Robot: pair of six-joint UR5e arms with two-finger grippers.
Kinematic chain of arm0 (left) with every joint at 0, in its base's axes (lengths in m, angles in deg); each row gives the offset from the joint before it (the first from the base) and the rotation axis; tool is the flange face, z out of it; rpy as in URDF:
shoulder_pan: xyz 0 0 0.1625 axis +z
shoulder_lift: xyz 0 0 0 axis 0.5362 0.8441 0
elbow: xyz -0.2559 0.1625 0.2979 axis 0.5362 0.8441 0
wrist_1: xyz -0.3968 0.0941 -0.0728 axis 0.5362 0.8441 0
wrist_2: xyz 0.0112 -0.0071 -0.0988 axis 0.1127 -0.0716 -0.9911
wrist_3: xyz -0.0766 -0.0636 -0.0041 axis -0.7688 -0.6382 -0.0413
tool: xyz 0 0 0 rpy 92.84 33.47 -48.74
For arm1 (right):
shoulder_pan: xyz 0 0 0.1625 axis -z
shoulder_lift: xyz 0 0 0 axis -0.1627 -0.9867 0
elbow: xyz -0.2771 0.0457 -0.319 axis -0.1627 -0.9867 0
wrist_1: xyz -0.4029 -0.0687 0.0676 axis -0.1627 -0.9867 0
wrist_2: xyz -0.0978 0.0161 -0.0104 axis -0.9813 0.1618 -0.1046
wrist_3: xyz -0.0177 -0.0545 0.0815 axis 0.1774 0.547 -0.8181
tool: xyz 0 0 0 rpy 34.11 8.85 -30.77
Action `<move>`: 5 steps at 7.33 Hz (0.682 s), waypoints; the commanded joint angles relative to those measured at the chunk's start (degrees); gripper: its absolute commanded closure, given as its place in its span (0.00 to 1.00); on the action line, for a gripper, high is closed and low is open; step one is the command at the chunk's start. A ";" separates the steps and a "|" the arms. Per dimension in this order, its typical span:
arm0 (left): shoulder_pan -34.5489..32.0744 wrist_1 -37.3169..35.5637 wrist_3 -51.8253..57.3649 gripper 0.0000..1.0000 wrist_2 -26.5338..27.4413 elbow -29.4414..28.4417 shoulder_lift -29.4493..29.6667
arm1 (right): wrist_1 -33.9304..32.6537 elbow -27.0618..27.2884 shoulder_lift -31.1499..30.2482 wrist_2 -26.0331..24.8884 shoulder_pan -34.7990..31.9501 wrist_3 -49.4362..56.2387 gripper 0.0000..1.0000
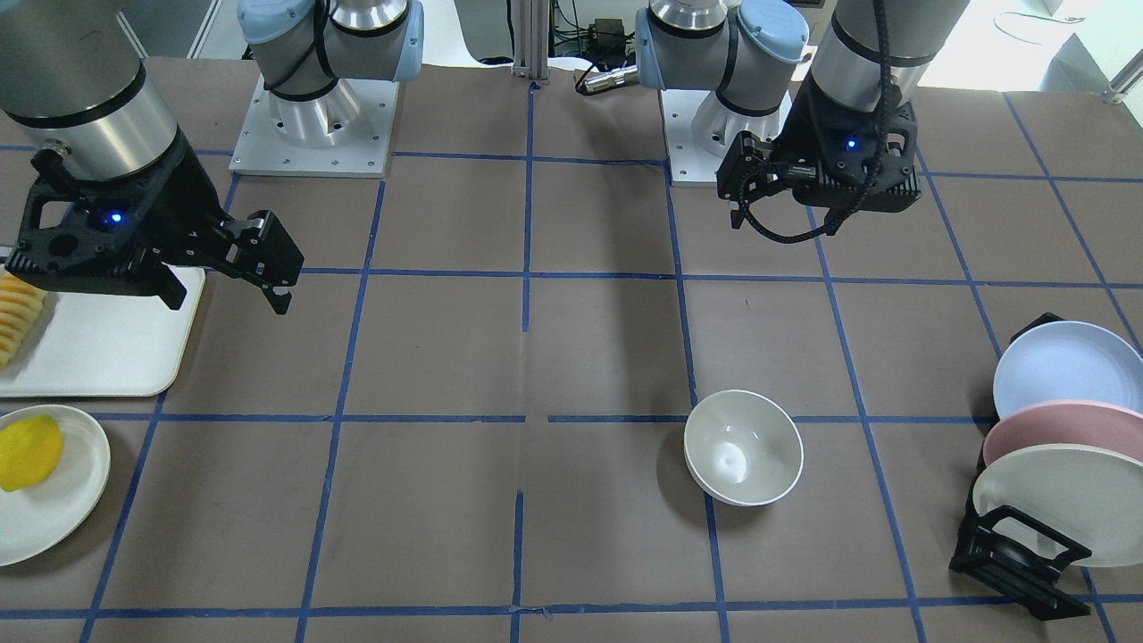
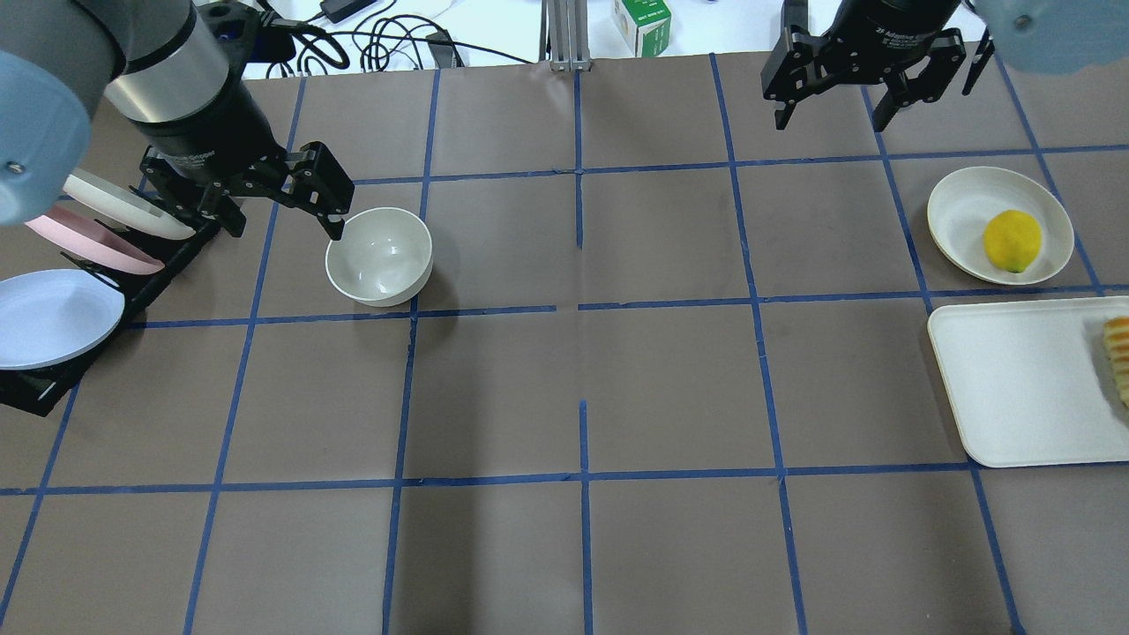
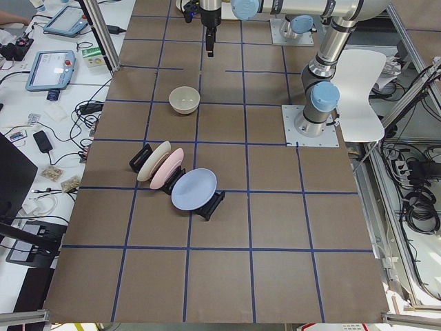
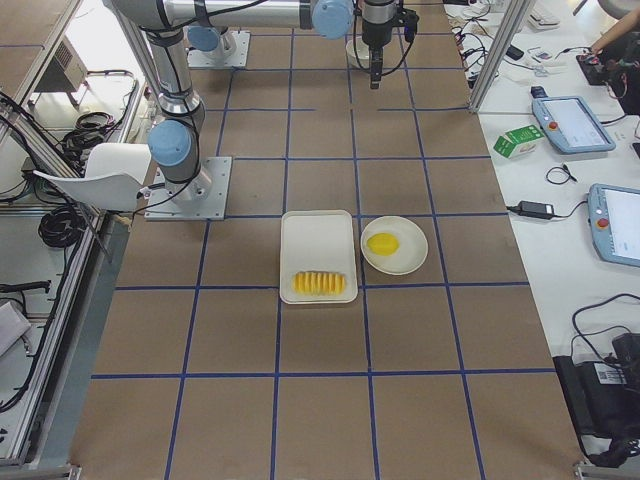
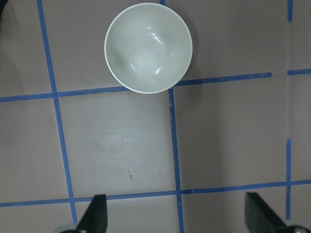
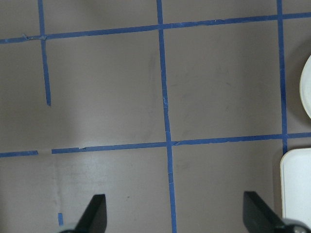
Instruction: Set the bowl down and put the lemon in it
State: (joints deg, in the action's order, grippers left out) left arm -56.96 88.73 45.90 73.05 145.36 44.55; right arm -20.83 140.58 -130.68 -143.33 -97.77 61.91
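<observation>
Bowl (image 2: 379,256) sitting upright, left-centre of overhead view; left gripper (image 2: 287,220) hovering beside, jaws apart — placing seemingly done. Lemon (image 2: 1012,240) lying on plate (image 2: 957,198), right side — right gripper (image 2: 833,115), jaws apart, needing descent onto it.

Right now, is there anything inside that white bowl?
Nothing: the bowl is empty, only light glints on its glossy inside. The lemon lies on a plate far across the table. The patch of table under the bowl is covered.
</observation>
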 commanded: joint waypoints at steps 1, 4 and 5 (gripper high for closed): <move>0.08 0.00 -0.09 0.00 -0.46 0.09 -0.01 | -0.03 -0.10 0.04 0.00 -0.01 -0.01 0.00; 0.08 0.00 -0.09 0.00 -0.46 0.36 -0.01 | -0.03 -0.10 -0.05 0.17 -0.01 -0.10 0.00; 0.00 -0.17 -0.18 0.00 -0.03 1.05 -0.10 | -0.03 -0.36 -0.05 0.17 -0.01 -0.10 0.00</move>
State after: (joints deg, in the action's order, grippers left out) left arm -56.89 88.70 45.79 72.68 145.81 44.51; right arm -20.86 140.39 -130.69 -143.17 -97.78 61.82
